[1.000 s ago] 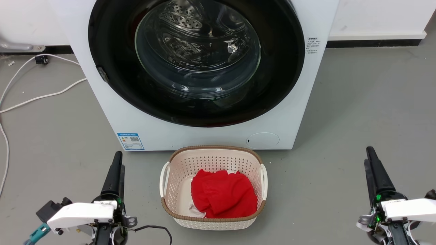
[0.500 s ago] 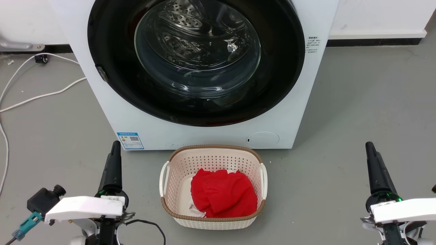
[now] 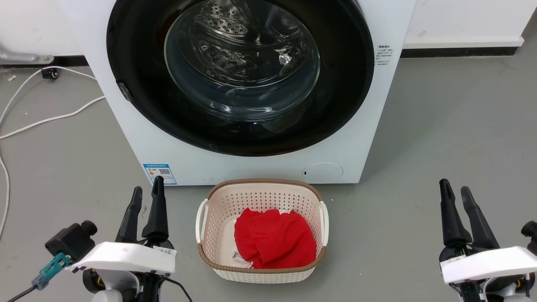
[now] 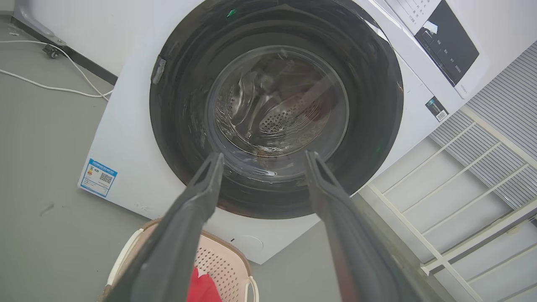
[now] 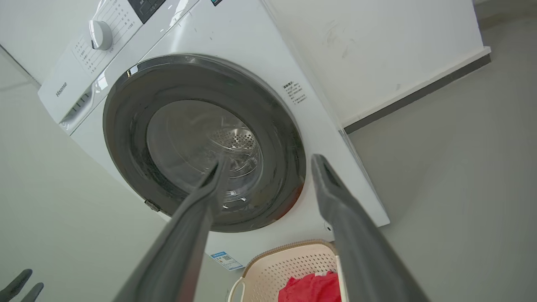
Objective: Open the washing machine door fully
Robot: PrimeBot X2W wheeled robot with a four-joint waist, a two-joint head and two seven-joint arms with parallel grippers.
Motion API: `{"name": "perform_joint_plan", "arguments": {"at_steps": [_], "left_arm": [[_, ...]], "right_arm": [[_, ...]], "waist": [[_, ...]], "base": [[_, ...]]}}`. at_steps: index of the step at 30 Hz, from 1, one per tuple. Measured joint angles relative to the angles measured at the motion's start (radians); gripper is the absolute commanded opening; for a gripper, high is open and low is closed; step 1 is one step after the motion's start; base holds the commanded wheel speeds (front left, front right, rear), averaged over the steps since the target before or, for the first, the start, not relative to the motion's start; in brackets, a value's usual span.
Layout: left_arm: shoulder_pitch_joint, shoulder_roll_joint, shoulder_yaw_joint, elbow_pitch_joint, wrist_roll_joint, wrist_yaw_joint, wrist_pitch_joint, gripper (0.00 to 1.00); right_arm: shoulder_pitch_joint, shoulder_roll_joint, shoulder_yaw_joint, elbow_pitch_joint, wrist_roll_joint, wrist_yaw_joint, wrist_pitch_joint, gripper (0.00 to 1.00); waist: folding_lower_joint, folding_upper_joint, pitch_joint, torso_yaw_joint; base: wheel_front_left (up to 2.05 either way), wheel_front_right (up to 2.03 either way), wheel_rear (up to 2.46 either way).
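Left hand (image 3: 147, 186) and right hand (image 3: 454, 186) are held low, fingers parted and empty, flanking the basket (image 3: 264, 183); beyond it the washing machine door (image 3: 239, 84) is seen shut flush on the washing machine (image 3: 251, 167), so all opening is judged outstanding.

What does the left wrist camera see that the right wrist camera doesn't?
Left wrist view, not the right: white cables on the floor and a white railing beside the washing machine.
Right wrist view, not the left: the white dial and the name Hisense.
Both: the shut washing machine door, the blue label, the cream basket with red cloth, and that arm's own open tool up front: left tool, right tool.
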Motion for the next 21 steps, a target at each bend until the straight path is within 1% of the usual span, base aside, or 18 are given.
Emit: {"name": "perform_joint_plan", "arguments": {"at_steps": [9, 21], "left_arm": [[0.002, 0.010, -0.023, -0.009, 0.131, 0.017, -0.026, 1.00], [0.012, 0.033, -0.048, -0.011, 0.268, 0.045, -0.059, 1.00]], "right_arm": [[0.016, 0.000, 0.001, -0.017, -0.133, 0.000, -0.008, 1.00], [0.028, 0.000, 0.003, -0.040, -0.279, 0.000, -0.018, 1.00]], "waist": [[0.0000, 0.0000, 0.001, 0.001], [0.0000, 0.0000, -0.002, 0.001]], "base": [[0.00, 0.00, 0.00], [0.00, 0.00, 0.00]]}}
